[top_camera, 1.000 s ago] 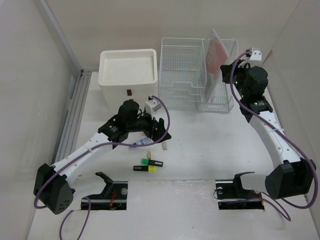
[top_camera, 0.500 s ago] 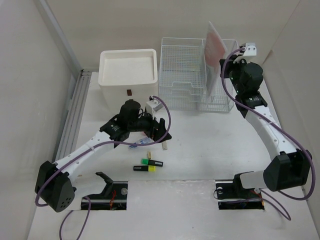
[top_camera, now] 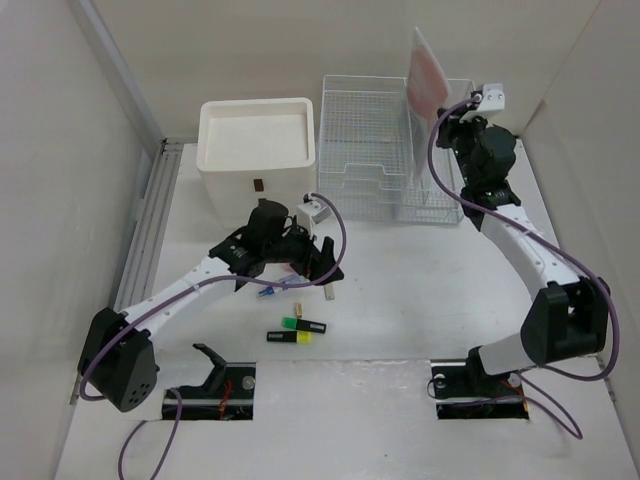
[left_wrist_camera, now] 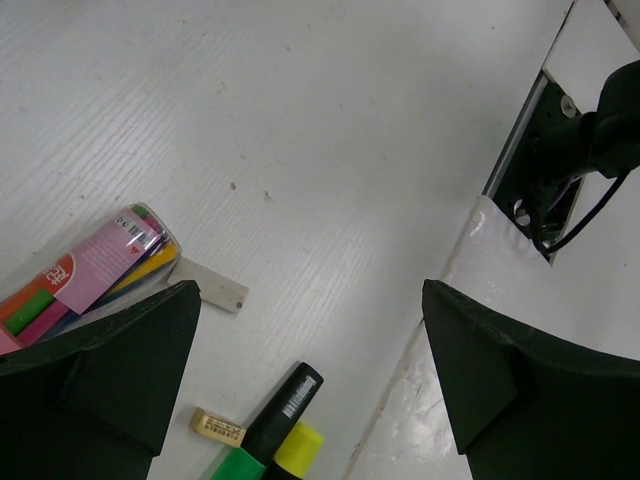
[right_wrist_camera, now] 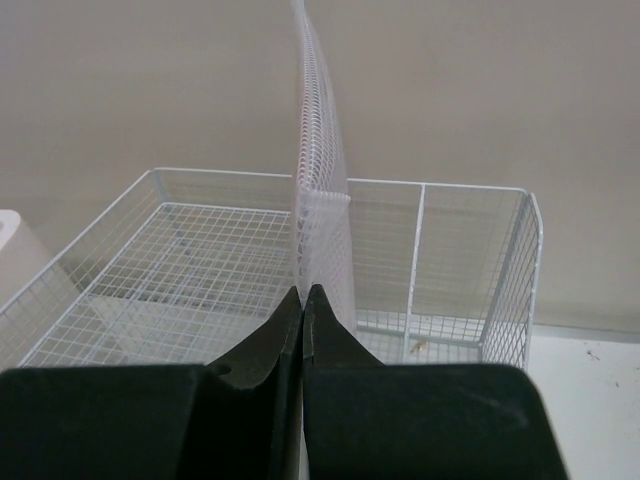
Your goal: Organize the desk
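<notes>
Rising above the rack (top_camera: pixel 365 140), right hand (right_wrist_camera: pixel 303 295) is clamping the pouch (right_wrist_camera: pixel 320 225) upright for filing; left hand (left_wrist_camera: pixel 308 300) is gaping.

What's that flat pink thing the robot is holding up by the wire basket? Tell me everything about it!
The flat pink thing is a thin, stiff-looking panel, pale pink with a whitish edge. Seen edge-on from the wrist camera, it looks see-through with a fine mesh pattern. It stands upright on its edge above the wire basket, near the divider between compartments. The right gripper has its jaws shut on its side edge. Whether it touches the basket cannot be told.
</notes>
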